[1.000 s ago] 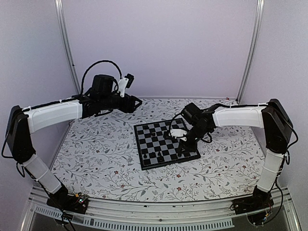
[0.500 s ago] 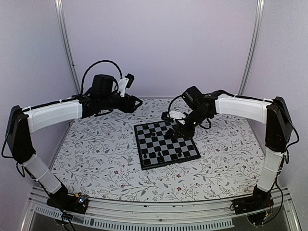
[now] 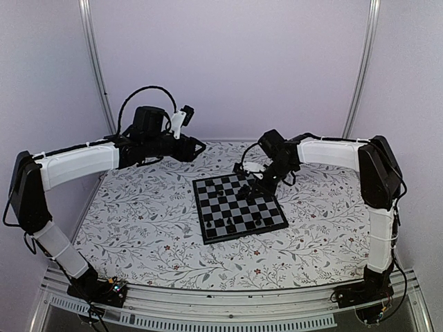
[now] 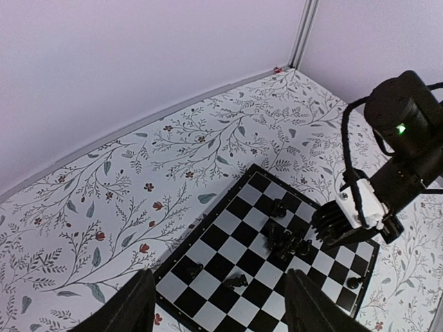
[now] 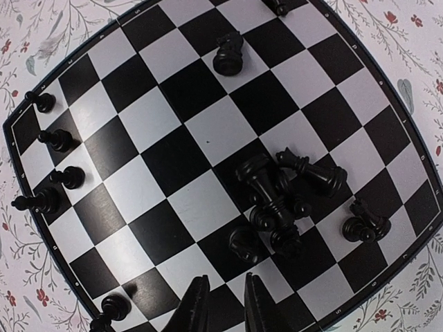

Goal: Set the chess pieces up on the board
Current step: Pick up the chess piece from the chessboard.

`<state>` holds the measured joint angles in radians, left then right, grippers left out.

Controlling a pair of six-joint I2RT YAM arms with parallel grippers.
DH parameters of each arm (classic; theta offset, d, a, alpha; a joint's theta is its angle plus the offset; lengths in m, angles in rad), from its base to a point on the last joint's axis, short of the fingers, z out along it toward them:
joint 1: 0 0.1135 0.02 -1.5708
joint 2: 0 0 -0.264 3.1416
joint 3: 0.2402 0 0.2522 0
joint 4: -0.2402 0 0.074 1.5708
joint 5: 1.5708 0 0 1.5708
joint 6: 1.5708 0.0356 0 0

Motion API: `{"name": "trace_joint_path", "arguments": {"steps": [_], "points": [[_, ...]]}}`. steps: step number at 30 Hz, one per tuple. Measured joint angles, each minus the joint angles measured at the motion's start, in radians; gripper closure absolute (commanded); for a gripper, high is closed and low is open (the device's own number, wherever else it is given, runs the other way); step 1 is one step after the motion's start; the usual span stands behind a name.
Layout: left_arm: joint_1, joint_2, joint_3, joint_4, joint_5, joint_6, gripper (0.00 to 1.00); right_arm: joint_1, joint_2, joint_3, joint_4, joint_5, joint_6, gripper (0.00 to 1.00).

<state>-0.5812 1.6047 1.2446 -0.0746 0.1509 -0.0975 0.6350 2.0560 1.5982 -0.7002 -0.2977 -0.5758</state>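
The board (image 3: pixel 212 232) lies in the middle of the table, its checks filling the right wrist view (image 5: pixel 208 138). A heap of fallen black chess pieces (image 5: pixel 277 200) lies near its far right side, also seen from the left wrist (image 4: pixel 287 242). Several pawns (image 5: pixel 59 140) stand along one edge, and a knight (image 5: pixel 228 54) stands alone. My right gripper (image 5: pixel 227 308) hovers just beside the heap, open by a narrow gap with nothing in it. My left gripper (image 4: pixel 221 311) hangs wide open and empty above the table's far left (image 3: pixel 197 146).
A floral cloth (image 3: pixel 138 221) covers the table around the board. Pale walls and metal posts (image 3: pixel 93 69) close the back and sides. The right arm (image 3: pixel 332 153) reaches across the far right of the table.
My right gripper has drawn back from the board's near right part to its far side, over the heap. The left arm has stayed still.
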Motion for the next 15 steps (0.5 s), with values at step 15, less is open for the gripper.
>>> {"name": "trace_joint_path", "arguments": {"steps": [15], "points": [[0.000,0.000,0.000,-0.008,0.023,0.000,0.34,0.000,0.069,0.060,-0.005,0.004,0.016,0.72]]}}
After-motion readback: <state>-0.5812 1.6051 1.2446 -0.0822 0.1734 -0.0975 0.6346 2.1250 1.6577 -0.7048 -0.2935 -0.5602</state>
